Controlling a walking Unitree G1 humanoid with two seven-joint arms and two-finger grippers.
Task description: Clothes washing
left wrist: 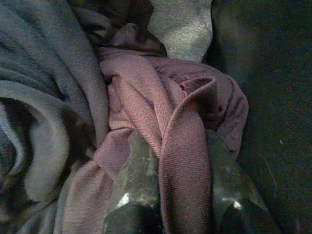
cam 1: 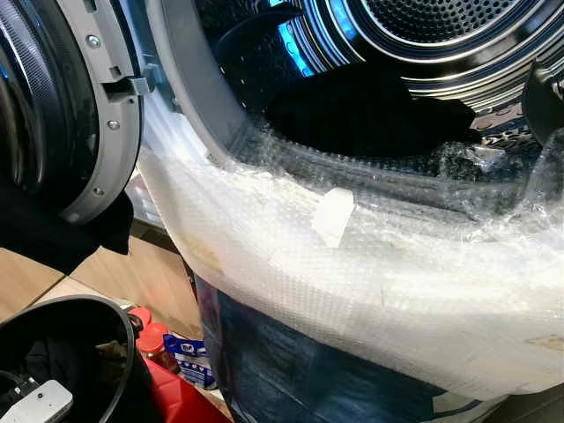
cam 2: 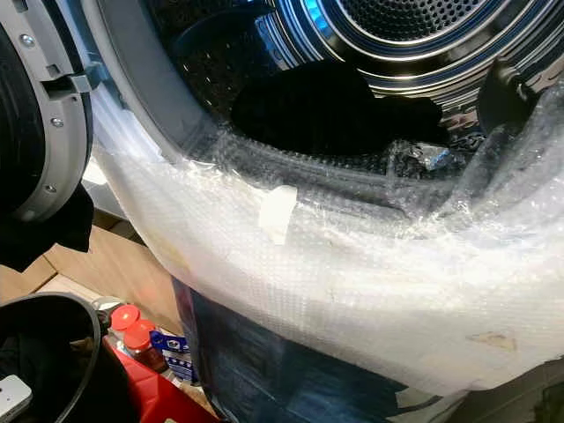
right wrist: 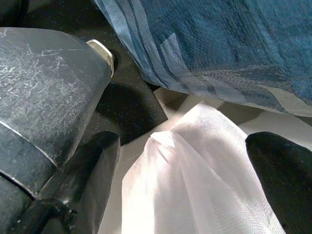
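The left gripper [left wrist: 183,195] pinches a maroon garment [left wrist: 161,126] fold between its fingers, amid grey clothes [left wrist: 44,97].

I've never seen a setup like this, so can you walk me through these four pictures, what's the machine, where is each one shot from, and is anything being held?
The two wide pictures come from the robot's head, looking down into an open washing machine whose front is wrapped in bubble wrap. Dark clothes lie in its steel drum; its door hangs open on the left, above a black basket.

The other two come from wrist cameras. The left gripper pinches a maroon garment among grey clothes. The right gripper hangs with fingers apart around white fabric, not clamping it.
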